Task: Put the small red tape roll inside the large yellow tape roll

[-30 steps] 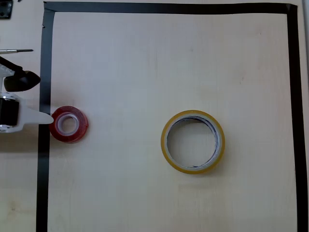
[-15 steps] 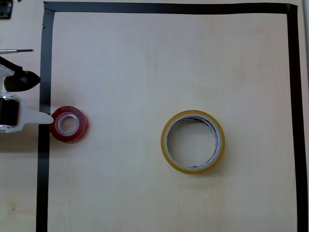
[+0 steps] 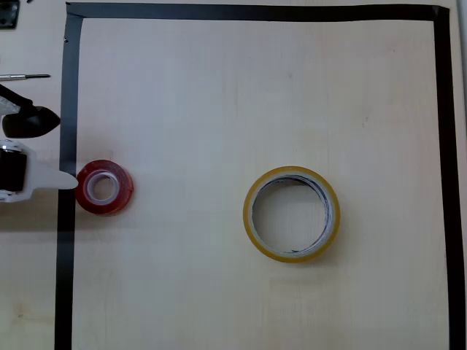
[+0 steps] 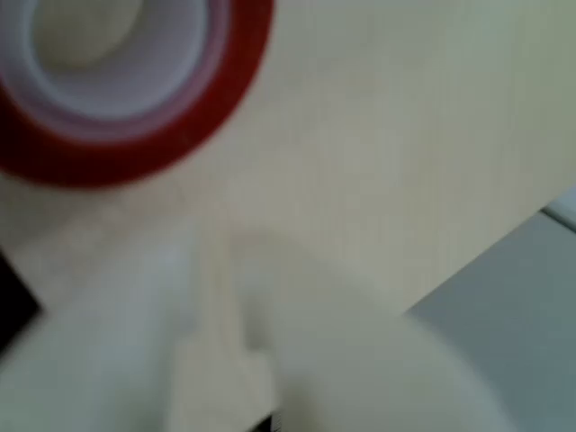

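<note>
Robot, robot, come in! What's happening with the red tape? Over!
Gripper open, at the table's left edge, holding nothing. Small red tape roll flat on the table beside one fingertip. Large yellow tape roll to its right, hole empty. Bare table between.

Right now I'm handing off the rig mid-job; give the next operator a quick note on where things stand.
Gripper: at the left edge of the overhead view, open, holding nothing; its white finger has its tip at the red roll.
Red roll: flat on the table, just inside the black tape border.
Yellow roll: flat, right of centre, hole empty.
Done: nothing placed yet.
Left: grasp the red roll, carry it right, drop it inside the yellow roll.
</note>
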Robot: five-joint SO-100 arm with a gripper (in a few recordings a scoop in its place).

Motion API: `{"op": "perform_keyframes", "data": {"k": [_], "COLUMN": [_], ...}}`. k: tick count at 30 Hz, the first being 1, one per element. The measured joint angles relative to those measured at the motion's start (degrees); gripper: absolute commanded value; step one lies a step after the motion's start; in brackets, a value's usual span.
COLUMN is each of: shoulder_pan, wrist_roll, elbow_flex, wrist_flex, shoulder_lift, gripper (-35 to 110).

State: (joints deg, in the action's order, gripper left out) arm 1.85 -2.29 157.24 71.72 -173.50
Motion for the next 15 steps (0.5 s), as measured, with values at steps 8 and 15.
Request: {"op": "perform_keyframes", "data": {"k": [8, 15], "shoulder_pan": [0.4, 0.1], "wrist_roll": [0.0, 0.0], "elbow_flex": [-27.2, -46.4], "wrist_flex": [9.2, 21.2], "shoulder_lift": [35.6, 53.5], "gripper": [0, 0]}}
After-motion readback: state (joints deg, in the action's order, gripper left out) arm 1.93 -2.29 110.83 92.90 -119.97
